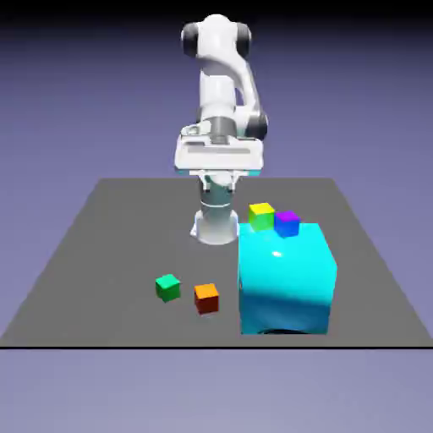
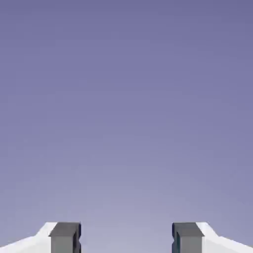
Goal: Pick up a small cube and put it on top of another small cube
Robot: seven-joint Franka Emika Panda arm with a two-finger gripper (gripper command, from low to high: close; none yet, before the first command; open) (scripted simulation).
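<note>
The small cube (image 1: 206, 298), orange on top with red-orange sides, rests on the grey table (image 1: 101, 254) near its front, left of the big cyan block (image 1: 286, 277). Just to its left lies a small green cube (image 1: 167, 287). My gripper (image 1: 218, 159) hangs high above the table's far part, well behind and above the orange cube and touching nothing. In the hand view the gripper (image 2: 126, 238) shows two grey fingertips (image 2: 64, 237) set wide apart with only the blue-violet backdrop between them. The gripper is open and empty.
A yellow-green cube (image 1: 261, 216) and a purple-blue cube (image 1: 287, 223) sit side by side just behind the cyan block's top edge. The cyan block stands tall at the exterior view's right, near the table's front edge.
</note>
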